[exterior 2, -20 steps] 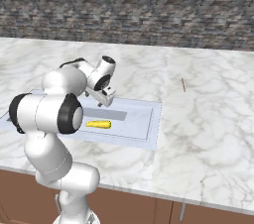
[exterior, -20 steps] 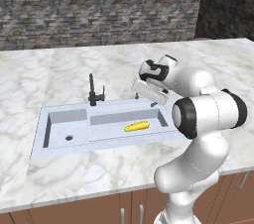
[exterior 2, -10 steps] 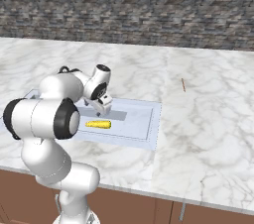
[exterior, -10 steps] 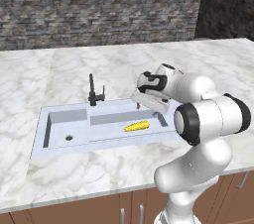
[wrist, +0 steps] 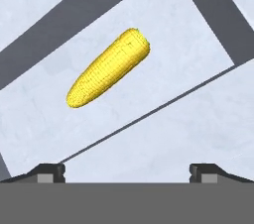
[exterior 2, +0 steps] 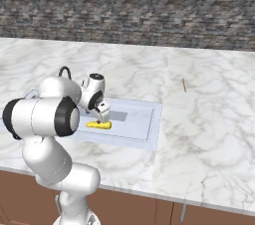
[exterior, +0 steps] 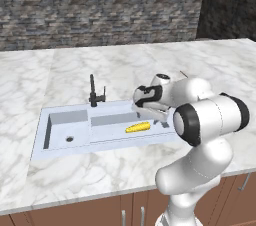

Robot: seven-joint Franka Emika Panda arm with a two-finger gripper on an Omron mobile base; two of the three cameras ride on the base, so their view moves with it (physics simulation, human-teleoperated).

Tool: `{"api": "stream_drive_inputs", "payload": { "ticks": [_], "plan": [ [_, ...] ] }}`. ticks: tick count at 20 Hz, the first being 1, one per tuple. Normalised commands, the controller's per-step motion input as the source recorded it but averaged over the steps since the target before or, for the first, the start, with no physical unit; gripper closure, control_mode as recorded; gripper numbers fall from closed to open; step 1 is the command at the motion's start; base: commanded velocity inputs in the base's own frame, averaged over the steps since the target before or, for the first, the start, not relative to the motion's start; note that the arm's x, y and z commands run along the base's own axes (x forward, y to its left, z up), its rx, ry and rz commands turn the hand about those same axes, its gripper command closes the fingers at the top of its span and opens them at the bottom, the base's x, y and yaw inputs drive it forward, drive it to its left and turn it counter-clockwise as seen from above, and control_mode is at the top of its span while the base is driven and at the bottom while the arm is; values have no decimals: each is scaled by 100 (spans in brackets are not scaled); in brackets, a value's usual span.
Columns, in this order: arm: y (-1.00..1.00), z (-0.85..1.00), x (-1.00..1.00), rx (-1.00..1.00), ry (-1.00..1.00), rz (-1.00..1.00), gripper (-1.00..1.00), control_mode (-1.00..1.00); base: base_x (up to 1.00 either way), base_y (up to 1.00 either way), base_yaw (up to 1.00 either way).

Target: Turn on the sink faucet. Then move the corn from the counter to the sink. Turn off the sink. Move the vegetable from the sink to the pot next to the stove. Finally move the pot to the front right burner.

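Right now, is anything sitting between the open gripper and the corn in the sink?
Nothing visible. The corn lies alone on the floor of the sink, in its wide basin, and the gripper hangs open above it with bare basin between.

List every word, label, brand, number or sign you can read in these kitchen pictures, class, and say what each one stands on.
None: no readable text appears in any view.
The corn, the sink, the sink faucet, the counter and the brick wall all carry no lettering.
The white arm bears no label or brand mark.
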Motion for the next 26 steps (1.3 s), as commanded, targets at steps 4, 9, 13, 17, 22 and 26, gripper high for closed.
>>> {"api": "stream_drive_inputs", "payload": {
  "ticks": [4, 9, 13, 17, 22, 26],
  "plan": [
    [0, -23, 0, -1, 0, -5, -100, -100, 0, 0, 0],
    [0, -20, 1, 0, 0, -4, -100, -100, 0, 0, 0],
    [0, -20, 6, -2, 0, -1, -100, -100, 0, 0, 0],
    [0, -16, 10, -2, 0, 0, -100, -100, 0, 0, 0],
    [0, -15, 15, -2, 0, 0, -100, -100, 0, 0, 0],
    [0, -13, 22, -2, 0, 0, -100, -100, 0, 0, 0]
  ]
}}
